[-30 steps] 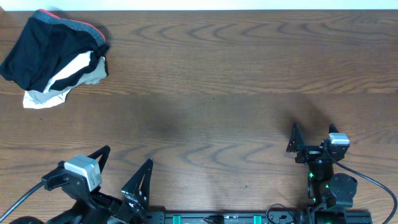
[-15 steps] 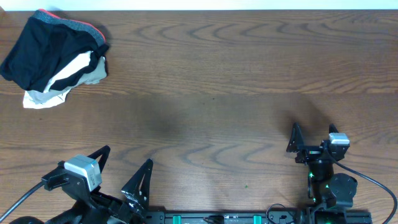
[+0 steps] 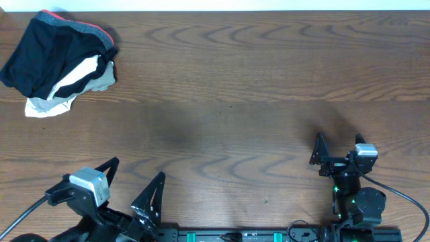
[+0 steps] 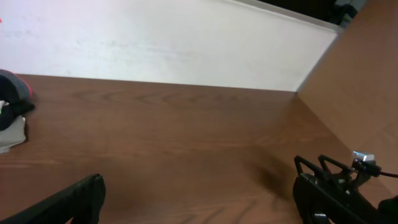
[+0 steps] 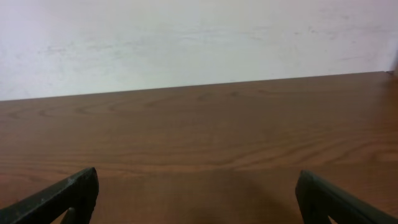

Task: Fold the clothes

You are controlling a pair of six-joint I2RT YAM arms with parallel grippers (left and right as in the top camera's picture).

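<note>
The clothes [image 3: 41,59], a crumpled black garment with a grey waistband edged in red-orange, lie bunched in the far left corner of the table. In the left wrist view only their edge [image 4: 12,93] shows at the far left. My left gripper [image 3: 138,169] is at the near left edge, open and empty, far from the pile; its fingertips [image 4: 84,198] frame bare wood. At the near right, my right gripper [image 3: 338,142] also stands open with nothing between its fingers [image 5: 71,196].
A white garment [image 3: 75,75] and a beige cloth [image 3: 106,75] lie tucked under the black one. The brown wooden table [image 3: 235,101] ends at a white wall [image 5: 186,43] at the back. In the left wrist view the right arm [image 4: 351,174] shows at the right.
</note>
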